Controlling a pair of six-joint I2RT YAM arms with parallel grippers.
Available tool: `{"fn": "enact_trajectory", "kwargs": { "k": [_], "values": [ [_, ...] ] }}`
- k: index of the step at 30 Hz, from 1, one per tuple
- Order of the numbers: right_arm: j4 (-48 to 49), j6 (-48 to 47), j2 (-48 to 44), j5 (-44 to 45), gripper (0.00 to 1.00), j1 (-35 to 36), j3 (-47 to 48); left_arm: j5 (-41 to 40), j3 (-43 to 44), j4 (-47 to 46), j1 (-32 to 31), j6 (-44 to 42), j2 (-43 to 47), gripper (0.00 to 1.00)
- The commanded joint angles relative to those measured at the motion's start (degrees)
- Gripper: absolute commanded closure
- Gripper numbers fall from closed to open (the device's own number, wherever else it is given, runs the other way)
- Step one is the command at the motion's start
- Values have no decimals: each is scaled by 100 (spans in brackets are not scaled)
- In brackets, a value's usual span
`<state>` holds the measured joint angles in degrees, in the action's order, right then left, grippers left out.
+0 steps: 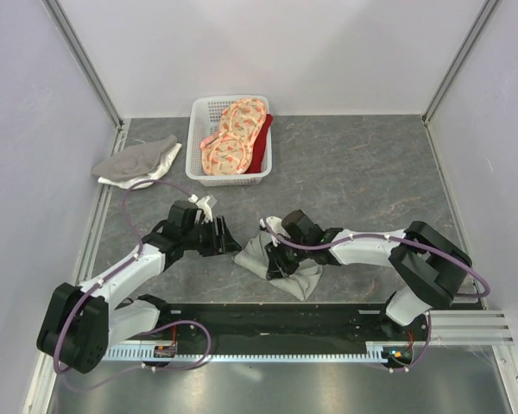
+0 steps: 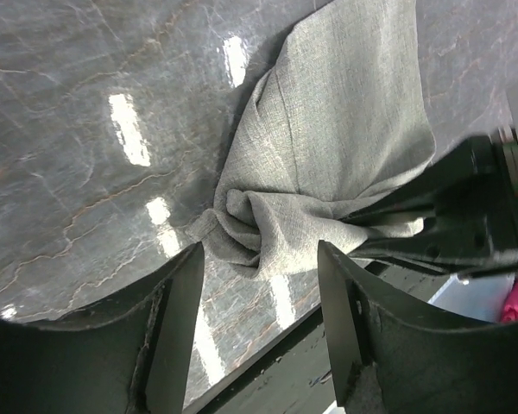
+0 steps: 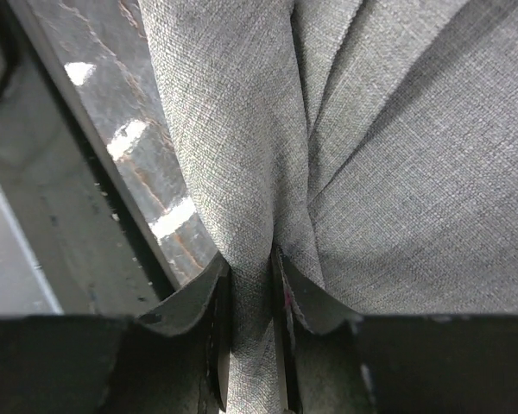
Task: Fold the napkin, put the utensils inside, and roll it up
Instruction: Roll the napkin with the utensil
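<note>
Your right arm (image 1: 371, 246) stretches low, and the right pincer (image 3: 250, 269) pinches a fold of the crumpled, slanting napkin (image 1: 300, 278). Your left pincer (image 2: 259, 259) gapes beside the napkin's left end.

The napkin (image 1: 287, 269) lay on the tabletop (image 1: 354, 164), near the front edge and slightly right of centre. The right claw (image 1: 270, 252) sat at the napkin's middle, with a fold of the napkin between its fingers. The left claw (image 1: 225, 238) stood just left of the napkin, apart from it. A basket (image 1: 195, 142) stood at the rear of the tabletop, left of centre, with cloths (image 1: 233, 142) in it. A loose cloth (image 1: 136, 162) lay left of the basket, by the left wall and behind the left claw.
</note>
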<state>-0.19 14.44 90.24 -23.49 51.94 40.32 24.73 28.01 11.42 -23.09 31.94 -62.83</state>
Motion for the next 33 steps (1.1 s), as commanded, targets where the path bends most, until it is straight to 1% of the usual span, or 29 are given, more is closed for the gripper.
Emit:
{"fn": "enact_trajectory", "kwargs": {
  "k": [1, 8, 12, 19, 22, 23, 25, 26, 29, 32, 33],
  "values": [
    [-87, 226, 345, -1411, 72, -368, -138, 444, -76, -667, -2, 31, -107, 39],
    [-61, 349, 775, -2124, 72, -1062, -68, 743, -269, -1475, -55, 93, -388, 40],
    [-52, 341, 1101, -2476, 72, -1283, 11, 963, -322, -2010, -116, 137, -704, 42],
    [-43, 270, 1628, -2758, 73, -1582, 134, 1245, -349, -2749, -345, 233, -1293, 45],
    [-52, 235, 1707, -2802, 73, -1626, 213, 1245, -340, -2891, -450, 242, -1583, 53],
    [-69, 218, 1717, -2793, 73, -1643, 231, 1236, -331, -2891, -477, 251, -1688, 60],
    [-87, 200, 1743, -2793, 73, -1687, 275, 1245, -305, -2900, -503, 260, -1952, 65],
    [-104, 200, 1743, -2784, 72, -1687, 293, 1236, -287, -2900, -529, 260, -2022, 72],
    [-271, 174, 1629, -2627, 67, -1696, 336, 1149, -182, -2717, -565, 260, -2268, 85],
    [-517, 165, 1348, -2329, 55, -1705, 345, 1078, 29, -2453, -609, 129, -2541, 90],
    [-596, 165, 1269, -2214, 49, -1696, 363, 1043, 90, -2269, -617, 110, -2602, 91]
  ]
}}
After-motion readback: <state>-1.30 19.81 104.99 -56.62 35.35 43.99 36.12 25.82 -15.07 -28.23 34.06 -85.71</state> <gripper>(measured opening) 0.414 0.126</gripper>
